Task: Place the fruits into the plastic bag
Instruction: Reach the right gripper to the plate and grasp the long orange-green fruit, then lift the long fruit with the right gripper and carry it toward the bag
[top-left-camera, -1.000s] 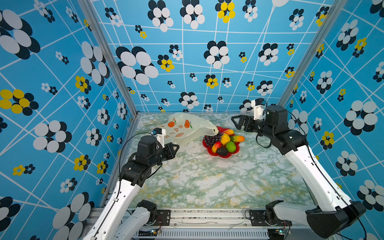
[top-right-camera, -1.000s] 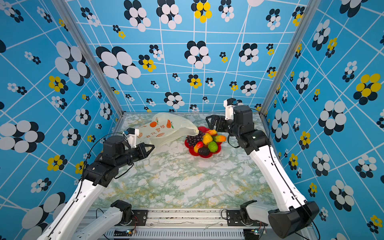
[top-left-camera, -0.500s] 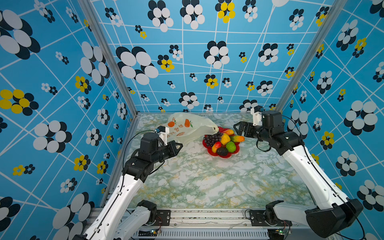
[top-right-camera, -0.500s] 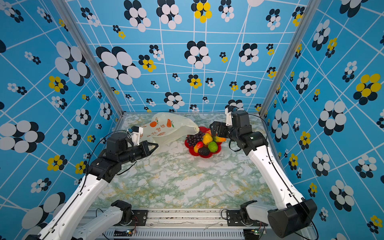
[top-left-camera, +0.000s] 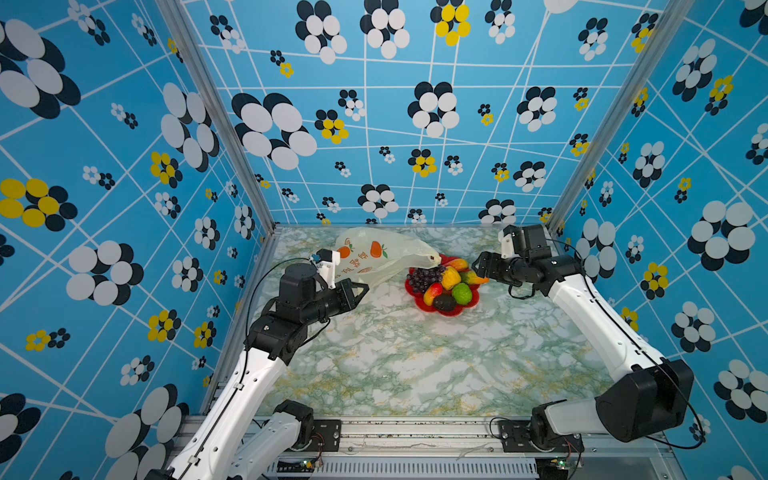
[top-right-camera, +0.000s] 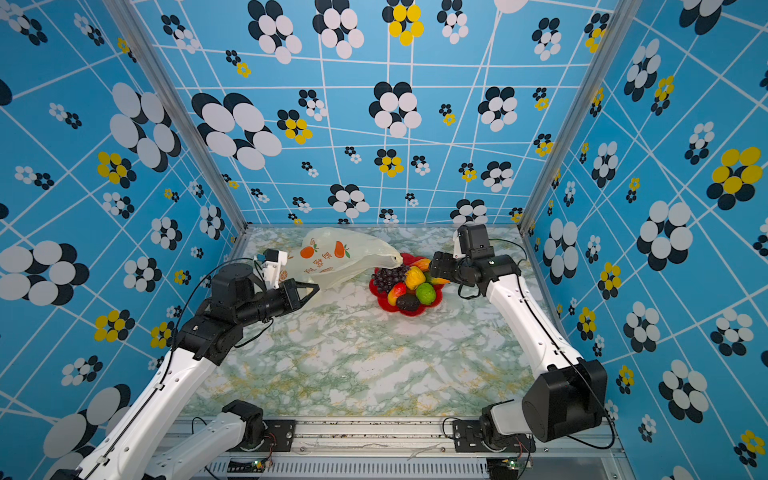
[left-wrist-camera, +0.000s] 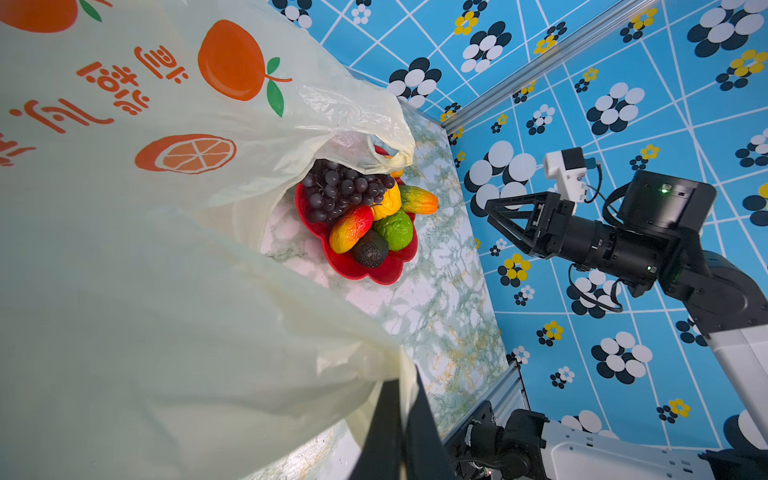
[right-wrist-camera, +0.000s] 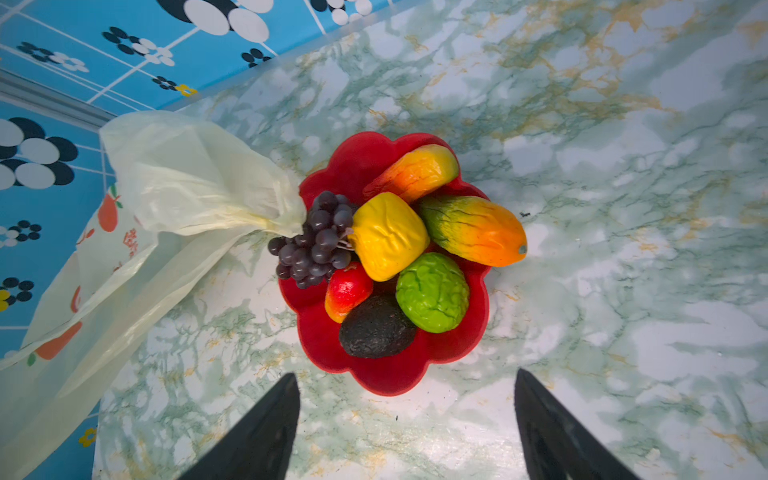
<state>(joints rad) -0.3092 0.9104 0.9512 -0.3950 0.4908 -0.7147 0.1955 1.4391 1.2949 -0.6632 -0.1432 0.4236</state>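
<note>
The fruits sit heaped on a red flower-shaped plate (top-left-camera: 451, 312): grapes (right-wrist-camera: 316, 241), lemon (right-wrist-camera: 388, 235), lime (right-wrist-camera: 432, 293), a dark avocado-like one (right-wrist-camera: 376, 328), a red-yellow mango (right-wrist-camera: 347, 291) and an orange-green piece (right-wrist-camera: 473, 230). The plastic bag (top-left-camera: 374, 253) lies behind and to the left of the plate, and one handle drapes onto the grapes. My left gripper (left-wrist-camera: 401, 399) is shut on the bag's near edge (top-right-camera: 316, 286). My right gripper (right-wrist-camera: 406, 374) hangs open just to the right of the plate (top-left-camera: 476, 266), holding nothing.
Blue flowered walls enclose the marble table (top-left-camera: 415, 365) on three sides, with metal corner posts (top-left-camera: 582, 166) at the back. The bag nearly touches the back wall. The arm bases stand on the front rail (top-left-camera: 415, 432).
My right gripper has come down and nearer to the plate's right side, its jaws a little narrower. My left gripper has shifted slightly toward the plate, still pinching the bag.
</note>
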